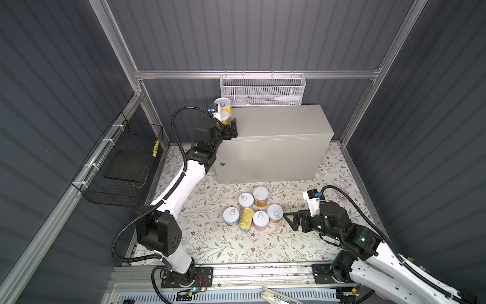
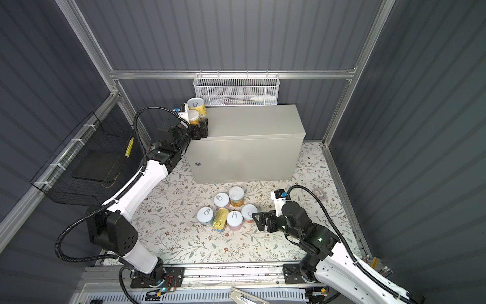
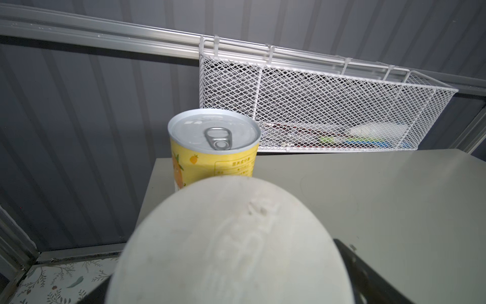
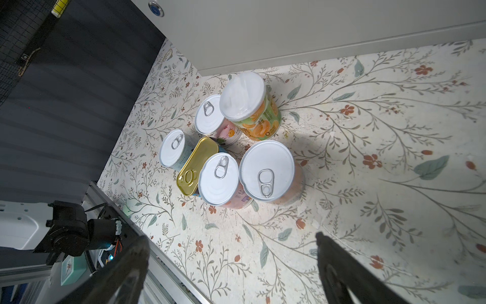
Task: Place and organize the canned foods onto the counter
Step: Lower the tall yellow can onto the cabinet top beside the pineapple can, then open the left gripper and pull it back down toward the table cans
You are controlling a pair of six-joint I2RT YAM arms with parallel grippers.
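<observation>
1. My left fingers point(image 3: 368, 273) are up at the front left corner of the grey cabinet point(image 1: 268, 160), standing on either side of a white-lidded can point(image 3: 231, 237). Its lid hides the contact, so I cannot tell whether they pinch it or stand free
2. That can is upright at the left edge of the tabletop point(image 1: 278, 121), though I cannot see its base. Just behind it, right in the back corner, stands a yellow-labelled can point(image 3: 214, 158) with a pull-ring lid
3. My right fingers point(image 4: 342, 271) are spread wide with nothing between them, low over the floral mat point(image 4: 368, 184) and near the cluster of tins
4. Six tins stand packed close on the mat in front of the cabinet: a tall orange-labelled can point(image 4: 249, 105) with a plastic lid, four pull-ring cans point(image 4: 267, 168), and a gold-topped tin point(image 4: 197, 165) tilted among them
5. A white mesh basket point(image 1: 261, 89) hangs on the rail behind the cabinet
</observation>
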